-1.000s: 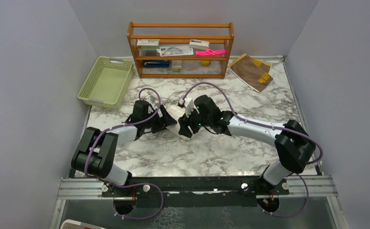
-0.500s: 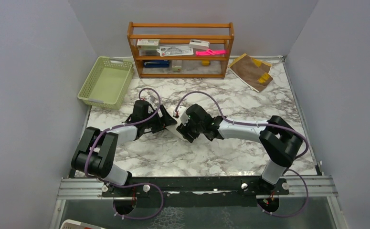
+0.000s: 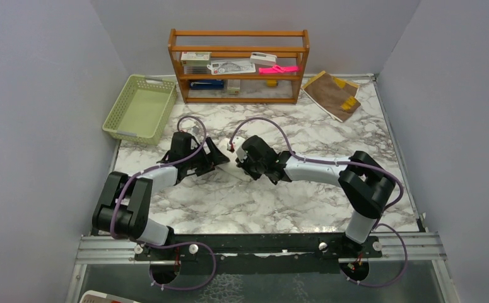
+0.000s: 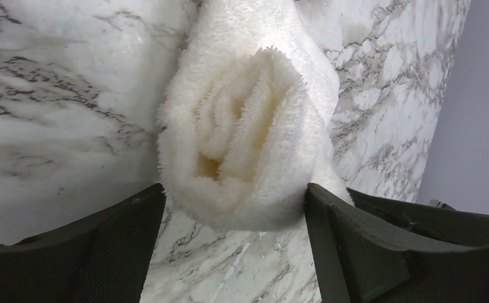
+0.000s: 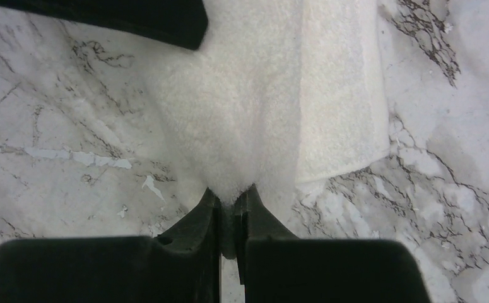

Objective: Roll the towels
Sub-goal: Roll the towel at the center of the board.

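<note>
The cream-white towel [image 4: 245, 145] lies rolled on the marble table [image 3: 273, 202], its spiral end facing the left wrist camera. My left gripper [image 4: 232, 189] is open wide, and its fingertips [image 4: 150, 202] flank the near end of the roll and touch its sides. My right gripper [image 5: 231, 192] is shut on a pinch of the same towel [image 5: 260, 107] at its other end, where a flat flap lies to the right. From above, both grippers [image 3: 216, 161] [image 3: 241, 165] meet over this towel [image 3: 228, 169] at the table's middle. The brown towel with yellow trim [image 3: 333, 93] lies flat at the back right.
A wooden shelf [image 3: 238, 66] with small items stands at the back centre. A green basket [image 3: 139, 108] sits at the back left. Grey walls close in both sides. The left gripper's finger [image 5: 134, 19] shows at the top of the right wrist view.
My right gripper has come down to the cream towel and shut on its edge. The left gripper has shifted slightly back and left, still wide.
</note>
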`<state>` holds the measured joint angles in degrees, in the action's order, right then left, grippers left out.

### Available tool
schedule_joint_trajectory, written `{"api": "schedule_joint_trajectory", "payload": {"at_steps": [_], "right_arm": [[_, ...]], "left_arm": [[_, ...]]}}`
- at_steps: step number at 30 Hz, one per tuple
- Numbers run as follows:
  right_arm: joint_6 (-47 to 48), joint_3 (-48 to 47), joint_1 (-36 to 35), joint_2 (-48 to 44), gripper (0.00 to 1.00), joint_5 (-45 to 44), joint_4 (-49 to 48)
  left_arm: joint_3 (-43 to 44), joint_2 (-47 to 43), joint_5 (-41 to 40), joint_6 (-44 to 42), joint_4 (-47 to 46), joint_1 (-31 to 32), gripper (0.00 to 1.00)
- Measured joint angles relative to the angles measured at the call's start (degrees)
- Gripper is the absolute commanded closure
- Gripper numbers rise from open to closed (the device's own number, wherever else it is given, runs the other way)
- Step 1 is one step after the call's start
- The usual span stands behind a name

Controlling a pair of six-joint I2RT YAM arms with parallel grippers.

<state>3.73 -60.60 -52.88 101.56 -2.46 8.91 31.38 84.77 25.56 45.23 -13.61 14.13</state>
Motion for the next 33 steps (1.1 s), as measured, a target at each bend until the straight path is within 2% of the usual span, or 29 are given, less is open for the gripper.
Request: {"api": "schedule_joint_trajectory", "payload": {"at_steps": [7, 10, 17, 22, 27, 33], "right_arm": [[2.16, -0.11, -0.70, -3.48, 0.99, -9.22, 2.12], [3.30, -0.87, -1.60, -4.00, 0.99, -13.20, 3.13], [2.78, -1.46, -3.45, -4.04, 0.99, -15.54, 6.34], [2.03, -3.85, -4.15, -2.54, 0.99, -21.70, 8.70], [3.74, -4.04, -7.26, 0.11, 0.99, -30.95, 7.58], [5.86, -1.86, -9.35, 0.90, 0.99, -35.04, 3.82]], "left_arm": [[0.70, -6.01, 0.94, 1.03, 5.20, -1.97, 0.16], [0.81, -6.54, 2.27, 2.93, 3.74, -2.03, 0.16], [-1.79, -5.99, 4.68, 8.22, -1.44, -2.03, 0.16], [-2.32, -6.03, 6.88, 12.28, -4.11, -2.03, 0.17], [-2.03, -7.04, 10.03, 18.18, -6.69, -2.03, 0.20], [0.98, -6.56, 11.37, 22.75, -5.16, -2.03, 0.21]]}}
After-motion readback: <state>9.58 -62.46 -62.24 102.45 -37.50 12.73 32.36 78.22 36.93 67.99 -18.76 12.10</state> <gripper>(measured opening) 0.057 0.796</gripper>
